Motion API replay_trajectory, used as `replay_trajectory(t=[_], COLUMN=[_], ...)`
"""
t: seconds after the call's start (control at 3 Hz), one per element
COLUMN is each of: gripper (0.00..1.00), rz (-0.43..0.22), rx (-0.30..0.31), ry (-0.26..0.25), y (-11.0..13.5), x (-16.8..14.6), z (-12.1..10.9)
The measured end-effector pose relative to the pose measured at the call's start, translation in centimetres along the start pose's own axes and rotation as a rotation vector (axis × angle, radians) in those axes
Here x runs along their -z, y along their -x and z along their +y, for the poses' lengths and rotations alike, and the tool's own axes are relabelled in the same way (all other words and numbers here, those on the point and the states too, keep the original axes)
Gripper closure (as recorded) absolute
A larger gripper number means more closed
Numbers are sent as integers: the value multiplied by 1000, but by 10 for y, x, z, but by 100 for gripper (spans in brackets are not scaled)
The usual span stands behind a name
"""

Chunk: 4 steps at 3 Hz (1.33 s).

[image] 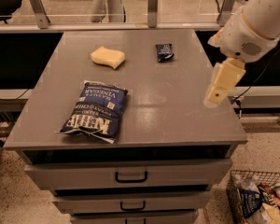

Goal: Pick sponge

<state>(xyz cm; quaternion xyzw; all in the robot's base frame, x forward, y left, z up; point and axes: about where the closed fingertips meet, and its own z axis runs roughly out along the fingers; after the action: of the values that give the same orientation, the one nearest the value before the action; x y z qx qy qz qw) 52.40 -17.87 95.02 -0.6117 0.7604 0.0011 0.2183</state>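
Observation:
The sponge (108, 57) is a small pale yellow foam block lying on the grey table top (177, 92) at the back left. My gripper (218, 88) hangs from the white arm over the table's right edge, well to the right of the sponge and nearer the front, above the surface. It holds nothing that I can see.
A dark blue chip bag (95, 111) lies at the front left. A small dark blue packet (164, 52) lies at the back right. Drawers (130, 175) sit under the table top. A wire basket (259, 202) of items stands on the floor at the lower right. A rail with posts (152, 3) runs behind the table.

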Motion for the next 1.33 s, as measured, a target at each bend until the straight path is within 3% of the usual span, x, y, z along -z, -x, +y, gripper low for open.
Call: replay_trajectory(t=[0.33,0.67,1.0,1.33], gripper=[0,0,0,0], rz=[-77,-206,-201,-251], rx=[24,-11,-9,-13], ry=[-57,-106,-100,-102], y=[40,85,84,97], x=[-36,-54,-57,-70], z=[-58,-123,-120,-123])
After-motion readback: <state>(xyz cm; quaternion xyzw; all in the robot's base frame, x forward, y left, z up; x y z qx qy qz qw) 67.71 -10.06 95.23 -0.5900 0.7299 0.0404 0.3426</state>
